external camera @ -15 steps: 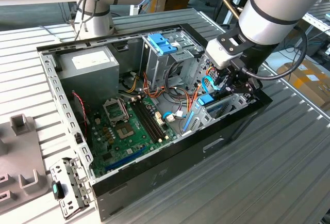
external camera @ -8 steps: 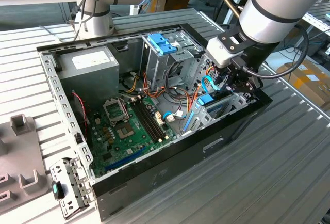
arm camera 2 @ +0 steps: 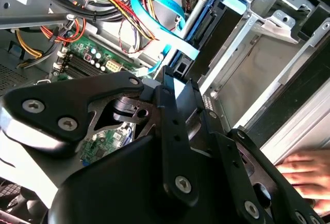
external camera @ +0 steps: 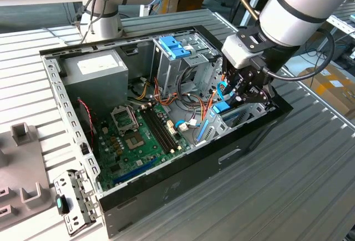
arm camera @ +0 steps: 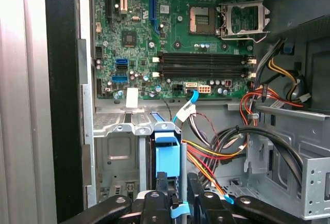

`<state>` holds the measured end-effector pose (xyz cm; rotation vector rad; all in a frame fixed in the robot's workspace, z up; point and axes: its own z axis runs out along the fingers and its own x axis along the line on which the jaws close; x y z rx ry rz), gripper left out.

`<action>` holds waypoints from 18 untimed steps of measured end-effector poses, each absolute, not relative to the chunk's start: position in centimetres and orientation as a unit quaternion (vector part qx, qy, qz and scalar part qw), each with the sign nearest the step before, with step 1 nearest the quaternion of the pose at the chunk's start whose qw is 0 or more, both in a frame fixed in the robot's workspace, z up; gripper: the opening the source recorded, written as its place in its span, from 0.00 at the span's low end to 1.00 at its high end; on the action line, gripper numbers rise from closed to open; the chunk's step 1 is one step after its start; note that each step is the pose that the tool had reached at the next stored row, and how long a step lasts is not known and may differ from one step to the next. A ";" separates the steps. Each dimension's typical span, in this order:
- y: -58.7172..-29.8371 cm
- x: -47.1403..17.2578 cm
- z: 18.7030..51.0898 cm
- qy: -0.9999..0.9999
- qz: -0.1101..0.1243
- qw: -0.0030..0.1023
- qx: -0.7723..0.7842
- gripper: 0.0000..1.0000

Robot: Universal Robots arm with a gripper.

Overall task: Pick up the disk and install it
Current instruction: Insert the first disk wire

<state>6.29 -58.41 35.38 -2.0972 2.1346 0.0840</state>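
First wrist view: end effector point(arm camera: 178, 185) pinches the disk point(arm camera: 167, 153), wedged tightly between grey bay walls point(arm camera: 143, 157).

Open computer case point(external camera: 166, 191) holds green motherboard point(external camera: 130, 141) and grey power supply point(external camera: 97, 69).

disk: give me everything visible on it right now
The disk is a flat dark drive framed by bright blue plastic rails, with a blue tab at its end. It stands on edge in a slot of the grey metal drive cage in a corner of the open case, next to the motherboard. The cage walls flank both its faces. The gripper sits right at its tabbed end, and coloured wires run close alongside.
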 end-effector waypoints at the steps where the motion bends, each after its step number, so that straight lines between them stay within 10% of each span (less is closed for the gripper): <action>1: -58.4 6.3 35.4 0.711 0.028 0.074 -0.699 0.29; 18: -58.4 8.1 36.7 0.713 0.040 0.056 -0.698 0.29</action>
